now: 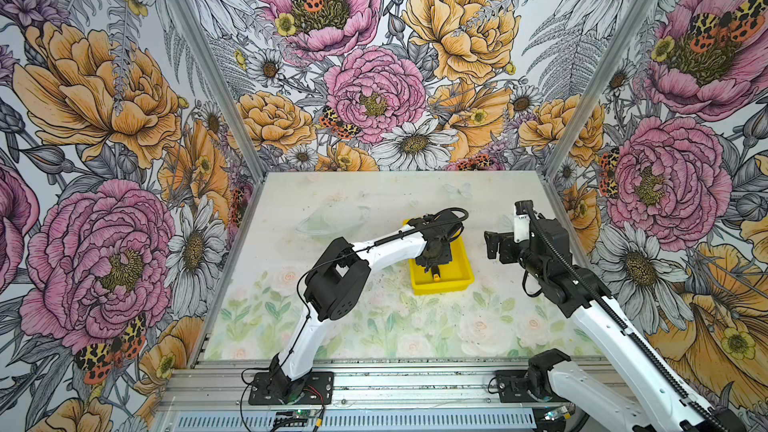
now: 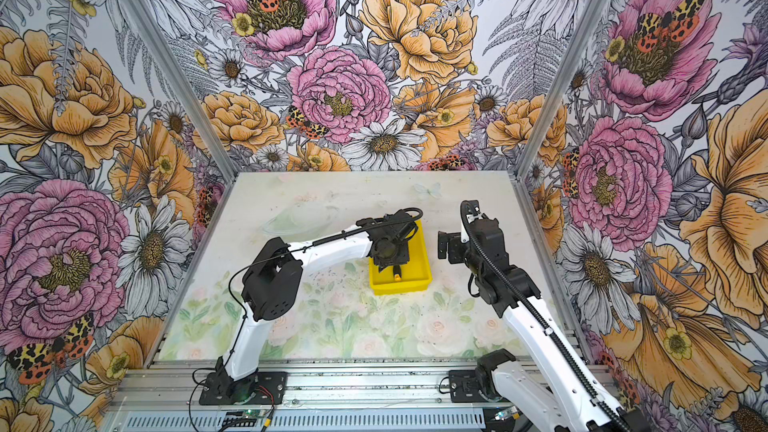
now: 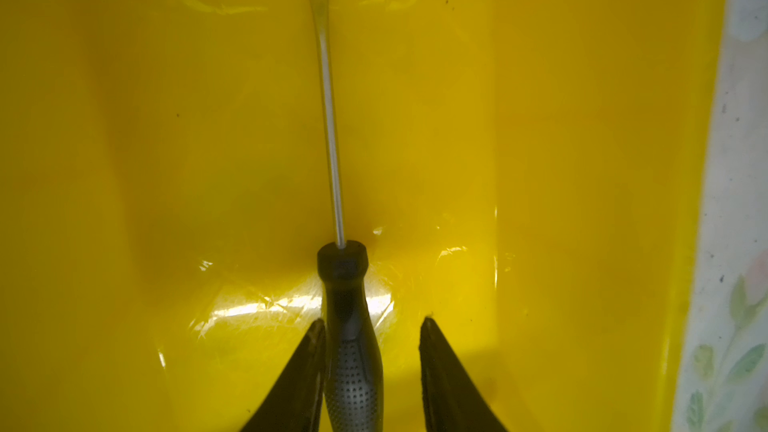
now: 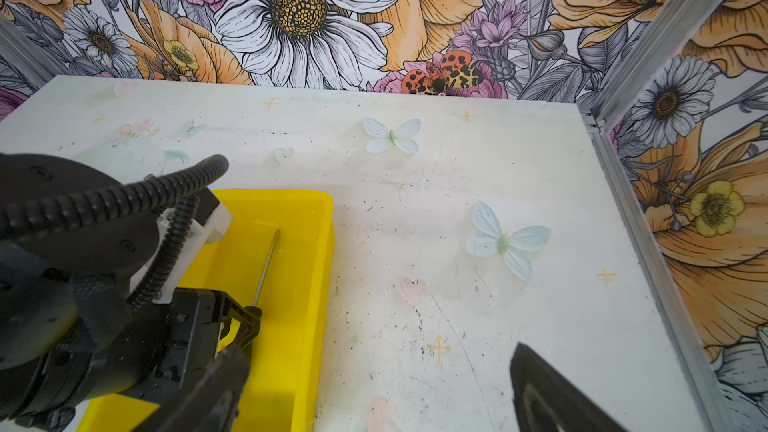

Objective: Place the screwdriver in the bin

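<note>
Left jaws stand slightly apart inside the bin [image 3: 582, 160]. One finger [image 3: 307, 371] touches the black handle of the screwdriver [image 3: 343, 268], and a gap shows on the handle's other side. The screwdriver lies in the bin, its shaft running along the bin's length and its orange end cap [image 1: 436, 279] toward the near wall. Right jaws hang wide apart and empty over the desk [image 4: 457, 168], beside the bin.

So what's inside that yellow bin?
A screwdriver is in the bin, between the left gripper's parted jaws. In both top views the gripper hides all but its orange end cap.
</note>
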Robot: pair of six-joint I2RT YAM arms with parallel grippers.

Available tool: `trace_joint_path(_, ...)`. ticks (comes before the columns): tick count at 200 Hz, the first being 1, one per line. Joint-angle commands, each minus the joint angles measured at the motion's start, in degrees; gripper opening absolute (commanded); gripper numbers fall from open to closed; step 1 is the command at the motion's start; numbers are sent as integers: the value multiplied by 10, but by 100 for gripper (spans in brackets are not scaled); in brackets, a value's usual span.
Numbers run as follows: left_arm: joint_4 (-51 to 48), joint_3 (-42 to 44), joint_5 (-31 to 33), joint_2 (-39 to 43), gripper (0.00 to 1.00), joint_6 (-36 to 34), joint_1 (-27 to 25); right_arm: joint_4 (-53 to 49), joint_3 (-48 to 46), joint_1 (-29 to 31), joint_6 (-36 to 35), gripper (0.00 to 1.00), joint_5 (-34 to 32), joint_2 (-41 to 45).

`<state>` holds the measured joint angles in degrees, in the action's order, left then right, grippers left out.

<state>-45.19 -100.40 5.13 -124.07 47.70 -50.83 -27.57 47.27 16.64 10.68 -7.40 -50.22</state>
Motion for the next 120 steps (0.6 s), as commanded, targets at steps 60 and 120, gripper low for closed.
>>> trace_joint_path(60, 19, 67, 99, 203, 57, -86, -14, 1, 16, -21, 24, 99, -49, -6)
trace_joint_path(120, 72, 269, 117, 382, 99, -101, 44, 6, -4, -35, 17, 99, -56, -36)
